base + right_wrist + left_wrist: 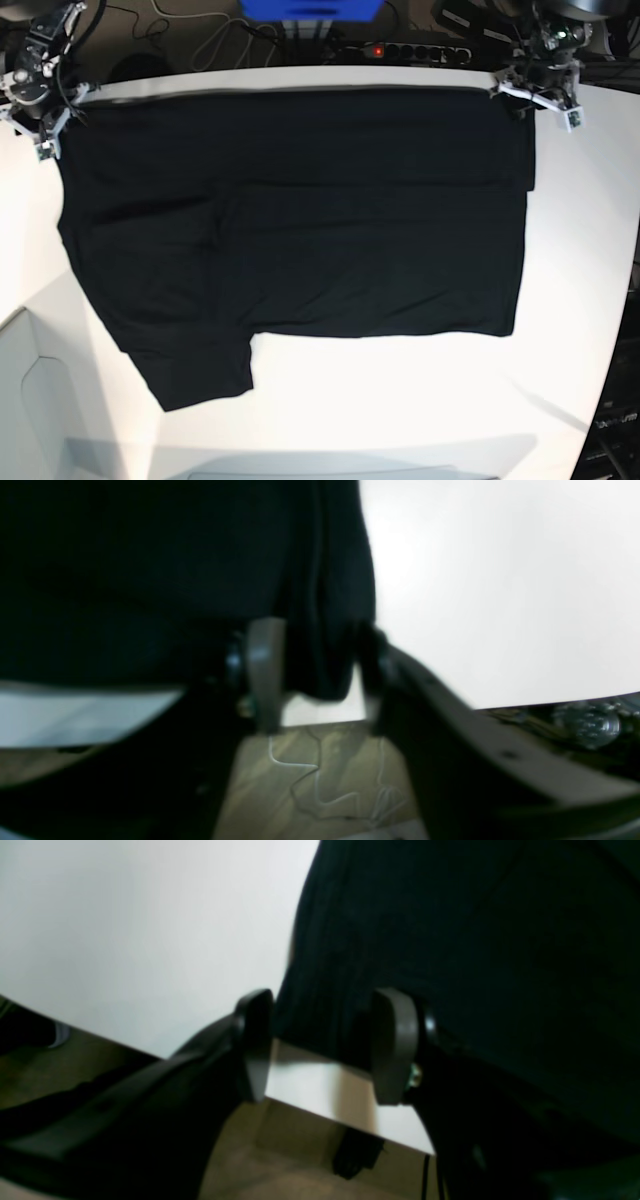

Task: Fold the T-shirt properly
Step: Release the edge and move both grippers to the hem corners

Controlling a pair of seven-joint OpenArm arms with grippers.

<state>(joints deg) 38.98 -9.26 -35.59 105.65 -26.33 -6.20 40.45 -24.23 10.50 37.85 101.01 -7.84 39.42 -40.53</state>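
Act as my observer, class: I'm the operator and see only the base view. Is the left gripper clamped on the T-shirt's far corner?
Observer: No. The left wrist view shows the left gripper open, with the T-shirt edge loose between its pads.
Operator: And the right gripper?
Observer: It is open too. The right gripper straddles a hanging fold of cloth, with a gap showing beside the fold.
Operator: Anything beneath it?
Observer: Yes. A thin white cable lies below the table edge.
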